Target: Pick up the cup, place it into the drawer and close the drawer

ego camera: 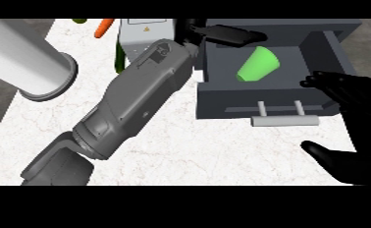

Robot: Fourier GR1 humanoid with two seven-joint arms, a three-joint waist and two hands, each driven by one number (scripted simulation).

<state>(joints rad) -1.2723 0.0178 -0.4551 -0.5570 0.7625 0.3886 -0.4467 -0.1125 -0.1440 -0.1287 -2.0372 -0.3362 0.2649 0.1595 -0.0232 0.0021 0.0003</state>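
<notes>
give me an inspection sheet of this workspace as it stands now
surface: white marbled counter
job's things: green cup lies on its side inside the open grey drawer; drawer not yet closed
clutter: carrot, grey box with a warning label, white cylinder at the left
hands: left hand open over the drawer's back edge, holding nothing; right hand open by the drawer's right side
cables: nothing seen
surroundings: only plain grey past the counter's edges

Bright, even light falls across the pale counter (217,153).
</notes>
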